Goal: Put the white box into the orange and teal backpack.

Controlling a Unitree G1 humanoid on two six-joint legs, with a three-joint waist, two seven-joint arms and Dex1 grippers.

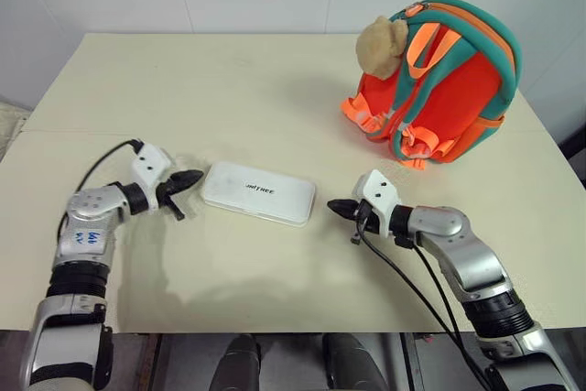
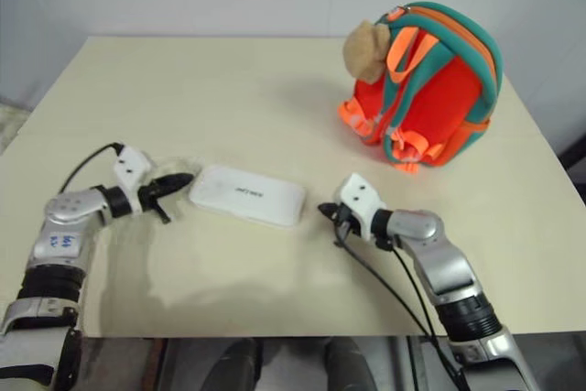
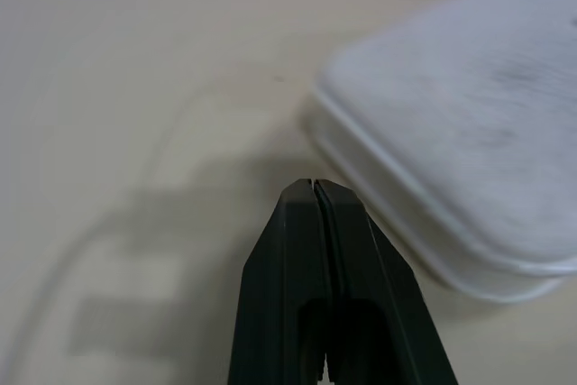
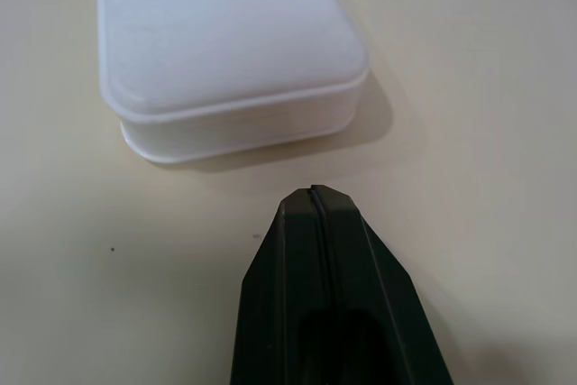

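We see the white box (image 1: 259,192) lying flat on the cream table (image 1: 229,89), well back from the front edge and roughly midway between the two arms, its long side running across the table and its dark "UNITREE" lettering facing up. Nothing holds it.

The left gripper (image 1: 192,178) sits just beside the box's left short end, pointing toward it. In the left wrist view its two black fingers (image 3: 297,259) are pressed together along their whole length, clenched on nothing, with the tip a little short of the box's rounded corner (image 3: 469,151); we cannot tell from the head views whether the tip touches the box.

The right gripper (image 1: 337,208) points at the box's right short end from the other side. Its fingers (image 4: 288,268) are likewise pinched tight against each other and empty, and the right wrist view shows a strip of bare tabletop between the tip and the box's end wall (image 4: 234,87), so they are apart.

The orange and teal backpack (image 1: 449,89) stands upright at the far right of the table, well apart from the box and both grippers. Its teal-edged straps face us, and a tan plush bear charm (image 1: 380,43) hangs at its upper left side. We cannot tell whether its zipper is open.
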